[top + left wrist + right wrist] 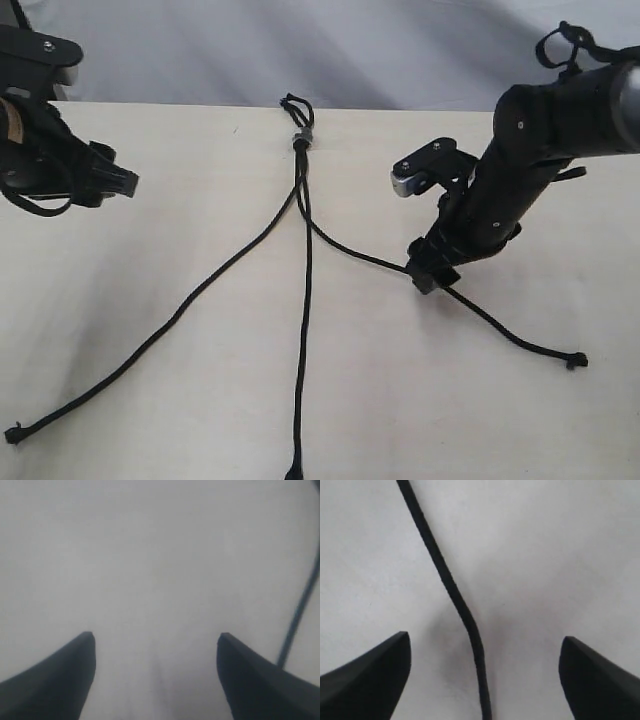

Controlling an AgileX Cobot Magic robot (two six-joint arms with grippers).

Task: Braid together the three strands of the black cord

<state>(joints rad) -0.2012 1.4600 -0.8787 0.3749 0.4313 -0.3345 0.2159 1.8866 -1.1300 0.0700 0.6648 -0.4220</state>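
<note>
The black cord (306,270) lies flat on the bench (150,250), its three strands (300,400) fanning from the knot (299,141) at the far edge. My right gripper (432,274) stands wide astride the right strand (515,339), and its arm hides part of that strand. My left gripper (122,183) hangs partly open, well apart from the cord.

The black cord (304,300) looks like woven textile, matt black with no gloss. The length between the fingers of the right gripper (485,637) looks faintly rough. Its greyish band (300,135), well away from both grippers, is paler and dull. The table (150,230) under the grippers is smooth, matt cream. The right gripper and the left gripper (156,635) have matt black, plastic-looking fingers. Just behind the right gripper, a small bracket (408,183) has a silvery, metallic sheen.
</note>
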